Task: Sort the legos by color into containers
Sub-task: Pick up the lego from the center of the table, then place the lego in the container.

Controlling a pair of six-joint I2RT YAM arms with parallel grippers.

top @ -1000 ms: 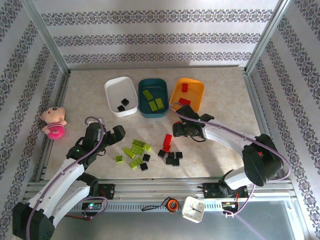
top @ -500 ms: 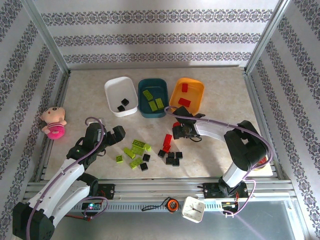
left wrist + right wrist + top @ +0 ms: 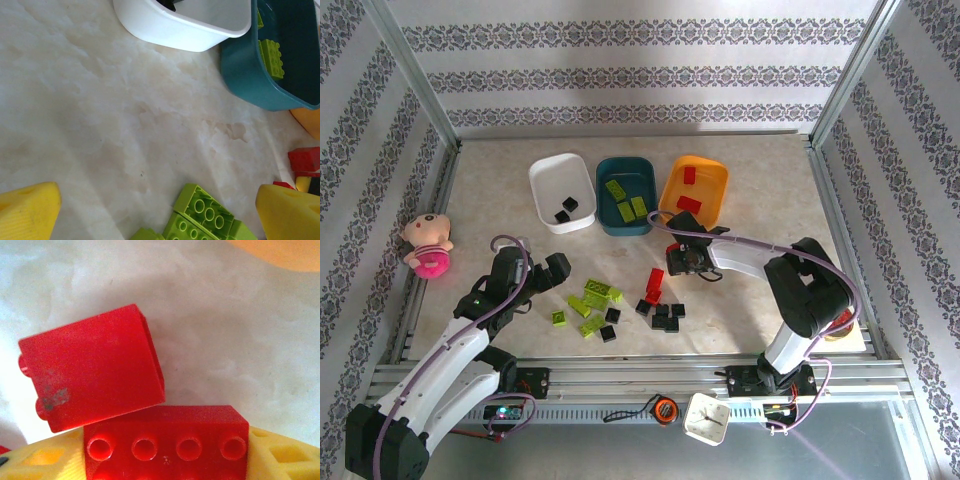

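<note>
Currently the left gripper (image 3: 558, 268) is held wide near green legos (image 3: 202, 214); a red lego (image 3: 165, 440) is seen between the fingers of the right gripper (image 3: 676, 262), though clamping cannot be told.

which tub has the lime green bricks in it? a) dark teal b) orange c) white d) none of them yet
a, the top view shows lime green bricks lying inside the dark teal tub.
</note>
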